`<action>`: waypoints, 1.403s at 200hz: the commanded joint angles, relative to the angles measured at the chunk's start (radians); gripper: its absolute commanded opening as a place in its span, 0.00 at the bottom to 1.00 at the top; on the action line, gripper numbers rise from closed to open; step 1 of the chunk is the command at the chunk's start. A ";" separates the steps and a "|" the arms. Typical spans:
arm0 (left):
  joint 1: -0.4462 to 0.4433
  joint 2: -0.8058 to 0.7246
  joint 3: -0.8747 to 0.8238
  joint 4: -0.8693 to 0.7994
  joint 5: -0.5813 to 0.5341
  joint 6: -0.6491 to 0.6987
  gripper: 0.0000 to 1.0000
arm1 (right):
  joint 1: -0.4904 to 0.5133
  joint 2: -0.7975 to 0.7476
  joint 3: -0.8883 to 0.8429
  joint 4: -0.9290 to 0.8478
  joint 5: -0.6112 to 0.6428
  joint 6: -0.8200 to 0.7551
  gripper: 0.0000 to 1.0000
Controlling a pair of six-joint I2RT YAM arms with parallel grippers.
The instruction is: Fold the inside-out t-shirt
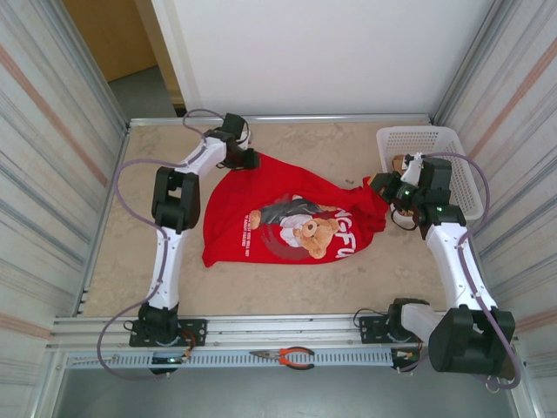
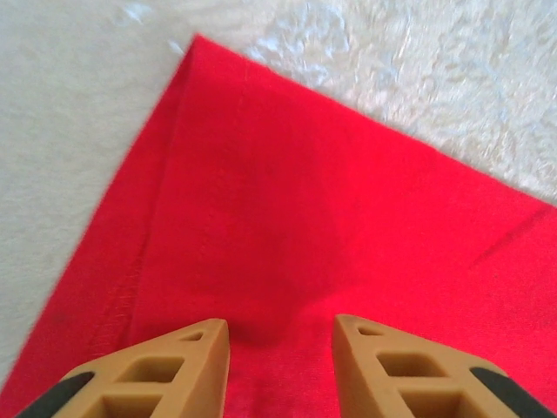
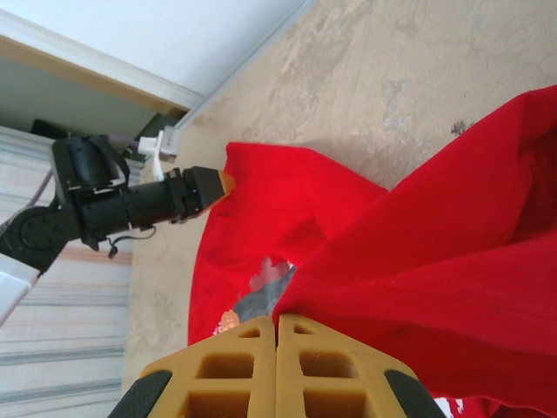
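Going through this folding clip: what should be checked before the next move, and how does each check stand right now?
1. Right gripper clamped on the t-shirt: ok, jaws shut with a red fold pinched at the tips.
2. Left gripper gripping the shirt: not ok, jaws apart over the cloth near its far left corner, nothing pinched.
3. Shirt lying flat: not ok, its right end is bunched and raised at the right gripper.
4. Arms apart from each other: ok, one at each end of the shirt.
5. Room between the right arm and the basket: cannot tell, the wrist overlaps it in the top view.
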 commanded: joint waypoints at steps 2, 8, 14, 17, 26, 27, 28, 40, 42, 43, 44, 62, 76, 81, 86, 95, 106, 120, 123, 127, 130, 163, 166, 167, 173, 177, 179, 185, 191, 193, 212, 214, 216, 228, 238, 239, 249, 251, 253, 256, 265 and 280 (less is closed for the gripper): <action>-0.004 -0.058 -0.030 0.018 0.018 0.009 0.37 | -0.007 0.000 0.022 -0.003 -0.010 -0.028 0.00; -0.004 -0.062 -0.033 0.015 -0.002 0.011 0.38 | -0.008 0.000 0.022 -0.003 -0.010 -0.028 0.00; -0.004 -0.067 -0.041 0.017 -0.024 0.014 0.40 | -0.008 0.002 0.024 -0.004 -0.011 -0.028 0.00; -0.003 -0.069 -0.044 0.019 -0.034 0.016 0.41 | -0.008 0.002 0.024 -0.003 -0.012 -0.028 0.00; -0.001 -0.078 -0.055 0.023 -0.061 0.016 0.44 | -0.008 0.002 0.024 -0.005 -0.013 -0.028 0.00; -0.001 -0.077 -0.056 0.025 -0.064 0.015 0.44 | -0.008 0.000 0.023 -0.005 -0.013 -0.028 0.00; 0.000 -0.079 -0.057 0.025 -0.066 0.015 0.44 | -0.008 0.002 0.024 -0.005 -0.013 -0.029 0.00; 0.003 -0.093 -0.078 0.046 -0.097 0.011 0.47 | -0.009 -0.001 0.022 -0.009 -0.012 -0.029 0.00; 0.003 -0.095 -0.082 0.050 -0.101 0.011 0.47 | -0.010 -0.001 0.022 -0.009 -0.012 -0.030 0.00; 0.003 -0.097 -0.085 0.051 -0.104 0.010 0.48 | -0.009 -0.001 0.022 -0.009 -0.012 -0.030 0.00; 0.003 -0.100 -0.087 0.053 -0.107 0.010 0.48 | -0.009 -0.002 0.022 -0.008 -0.012 -0.030 0.00; 0.008 -0.122 -0.116 0.087 -0.141 0.003 0.50 | -0.009 -0.002 0.022 -0.013 -0.012 -0.034 0.00; 0.010 -0.131 -0.119 0.101 -0.150 -0.001 0.51 | -0.012 -0.003 0.021 -0.014 -0.013 -0.036 0.00; 0.010 -0.135 -0.124 0.108 -0.148 0.000 0.51 | -0.012 -0.002 0.021 -0.013 -0.013 -0.037 0.00; 0.010 -0.141 -0.129 0.121 -0.144 0.000 0.51 | -0.012 -0.003 0.021 -0.014 -0.013 -0.037 0.00; 0.009 -0.158 -0.147 0.147 -0.149 0.001 0.52 | -0.013 -0.002 0.019 -0.014 -0.013 -0.038 0.00; 0.009 -0.177 -0.172 0.181 -0.160 -0.002 0.53 | -0.014 -0.002 0.018 -0.013 -0.013 -0.038 0.00; 0.009 -0.186 -0.181 0.199 -0.177 -0.003 0.54 | -0.016 -0.003 0.018 -0.014 -0.015 -0.039 0.00; 0.009 -0.184 -0.177 0.197 -0.180 -0.004 0.54 | -0.016 -0.003 0.016 -0.013 -0.015 -0.039 0.00; 0.010 -0.180 -0.170 0.192 -0.182 -0.005 0.54 | -0.017 -0.002 0.016 -0.014 -0.016 -0.039 0.00; 0.009 -0.177 -0.165 0.189 -0.185 -0.003 0.54 | -0.018 -0.001 0.016 -0.013 -0.015 -0.039 0.00; 0.009 -0.122 -0.096 0.131 -0.187 0.016 0.54 | -0.020 -0.001 0.017 -0.012 -0.018 -0.039 0.00; 0.010 -0.118 -0.092 0.127 -0.188 0.017 0.54 | -0.020 -0.002 0.016 -0.014 -0.018 -0.039 0.00; 0.010 -0.117 -0.091 0.126 -0.189 0.017 0.54 | -0.020 -0.003 0.016 -0.013 -0.018 -0.039 0.00; 0.010 -0.109 -0.086 0.122 -0.188 0.021 0.54 | -0.020 -0.003 0.016 -0.013 -0.019 -0.039 0.00; 0.009 -0.106 -0.085 0.118 -0.190 0.023 0.54 | -0.023 -0.003 0.016 -0.014 -0.020 -0.039 0.00; 0.009 -0.104 -0.084 0.117 -0.191 0.024 0.54 | -0.022 -0.003 0.016 -0.013 -0.020 -0.039 0.00; 0.008 -0.101 -0.084 0.115 -0.192 0.025 0.54 | -0.023 -0.004 0.016 -0.014 -0.022 -0.039 0.00; 0.009 -0.096 -0.087 0.113 -0.193 0.026 0.54 | -0.023 -0.007 0.016 -0.015 -0.021 -0.039 0.00; 0.009 -0.095 -0.086 0.112 -0.192 0.028 0.54 | -0.024 -0.006 0.016 -0.015 -0.021 -0.039 0.00; 0.009 -0.080 -0.081 0.104 -0.186 0.036 0.54 | -0.026 -0.006 0.018 -0.014 -0.024 -0.039 0.00; 0.008 -0.078 -0.082 0.103 -0.185 0.037 0.54 | -0.027 -0.007 0.017 -0.015 -0.024 -0.039 0.00; 0.008 -0.075 -0.082 0.103 -0.185 0.038 0.54 | -0.028 -0.007 0.017 -0.015 -0.024 -0.039 0.00; 0.006 -0.070 -0.082 0.099 -0.180 0.045 0.53 | -0.029 -0.006 0.018 -0.014 -0.025 -0.039 0.00; 0.004 -0.064 -0.084 0.097 -0.176 0.049 0.53 | -0.030 -0.006 0.018 -0.015 -0.027 -0.039 0.00; 0.003 -0.063 -0.084 0.095 -0.176 0.049 0.53 | -0.030 -0.007 0.018 -0.015 -0.026 -0.039 0.00; 0.001 -0.058 -0.083 0.091 -0.175 0.053 0.53 | -0.030 -0.007 0.018 -0.014 -0.027 -0.039 0.00; 0.000 -0.058 -0.084 0.091 -0.175 0.053 0.53 | -0.030 -0.007 0.017 -0.015 -0.026 -0.039 0.00; -0.001 -0.056 -0.084 0.091 -0.176 0.053 0.53 | -0.030 -0.007 0.017 -0.014 -0.026 -0.039 0.00; -0.002 -0.055 -0.085 0.090 -0.176 0.054 0.53 | -0.030 -0.008 0.018 -0.014 -0.026 -0.039 0.00; -0.004 -0.052 -0.088 0.090 -0.176 0.056 0.52 | -0.031 -0.007 0.017 -0.014 -0.026 -0.039 0.00; -0.007 -0.050 -0.092 0.089 -0.177 0.056 0.50 | -0.030 -0.008 0.018 -0.015 -0.026 -0.039 0.00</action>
